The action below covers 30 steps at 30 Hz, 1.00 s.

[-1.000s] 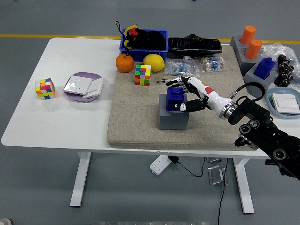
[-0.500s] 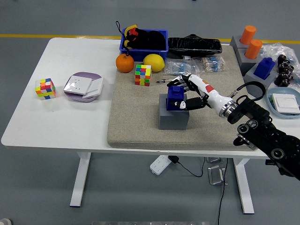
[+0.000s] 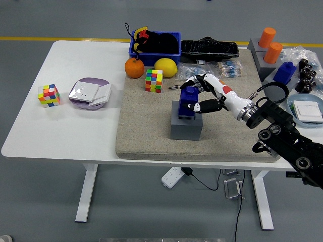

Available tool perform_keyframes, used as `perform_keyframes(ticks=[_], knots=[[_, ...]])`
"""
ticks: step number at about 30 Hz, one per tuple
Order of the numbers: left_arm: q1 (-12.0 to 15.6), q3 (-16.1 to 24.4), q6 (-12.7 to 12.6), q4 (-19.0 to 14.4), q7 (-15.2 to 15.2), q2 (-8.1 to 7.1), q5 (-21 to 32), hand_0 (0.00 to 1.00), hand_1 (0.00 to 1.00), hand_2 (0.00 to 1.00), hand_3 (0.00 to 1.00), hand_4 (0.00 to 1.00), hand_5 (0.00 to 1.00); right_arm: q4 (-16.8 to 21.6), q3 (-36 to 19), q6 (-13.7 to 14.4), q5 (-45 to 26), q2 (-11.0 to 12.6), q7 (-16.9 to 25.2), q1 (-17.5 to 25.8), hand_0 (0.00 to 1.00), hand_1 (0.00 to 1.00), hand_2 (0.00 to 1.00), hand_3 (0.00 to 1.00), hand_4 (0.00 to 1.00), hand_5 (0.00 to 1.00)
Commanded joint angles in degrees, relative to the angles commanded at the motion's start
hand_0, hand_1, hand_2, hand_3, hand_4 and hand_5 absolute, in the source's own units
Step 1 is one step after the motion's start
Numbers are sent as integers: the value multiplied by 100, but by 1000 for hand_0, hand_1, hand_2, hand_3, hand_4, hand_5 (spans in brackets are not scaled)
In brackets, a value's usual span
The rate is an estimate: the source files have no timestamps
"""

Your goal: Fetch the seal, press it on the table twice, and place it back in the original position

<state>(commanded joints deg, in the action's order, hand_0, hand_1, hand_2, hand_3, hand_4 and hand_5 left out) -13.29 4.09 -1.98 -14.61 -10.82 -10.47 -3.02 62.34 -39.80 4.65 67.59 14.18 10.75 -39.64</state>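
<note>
Seal lifting off its grey holder

Right hand has its fingers closed around the blue seal, which sits at the grey holder mid-mat, we judge just clearing it. We'd pull straight up, keep it upright, then carry it to bare mat on the worktop. Versus a second ago, seal and hand are higher and shifted slightly left. Left hand not visible.
</note>
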Motion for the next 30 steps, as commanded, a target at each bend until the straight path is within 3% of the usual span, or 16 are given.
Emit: perform_keyframes(ticks=[7, 11, 19, 30], knots=[[13, 15, -1, 4, 0, -3, 3, 793, 744, 737, 761, 623, 440, 541, -454, -135, 203, 311, -158, -4, 451, 343, 373, 355, 684, 2], [24, 10, -3, 9, 0, -9, 12, 793, 743, 737, 761, 622, 441, 638, -699, -208, 339, 535, -230, 51, 451, 346, 376, 356, 674, 2], [25, 35, 1, 7, -1, 10, -7, 794, 742, 737, 761, 624, 442, 155, -1006, -128, 397, 725, -152, 399, 451, 345, 377, 356, 666, 2], [32, 33, 0, 9, -2, 14, -20, 794, 743, 737, 761, 622, 441, -771, -988, 11, 360, 489, 16, 795, 448, 344, 376, 352, 664, 2]])
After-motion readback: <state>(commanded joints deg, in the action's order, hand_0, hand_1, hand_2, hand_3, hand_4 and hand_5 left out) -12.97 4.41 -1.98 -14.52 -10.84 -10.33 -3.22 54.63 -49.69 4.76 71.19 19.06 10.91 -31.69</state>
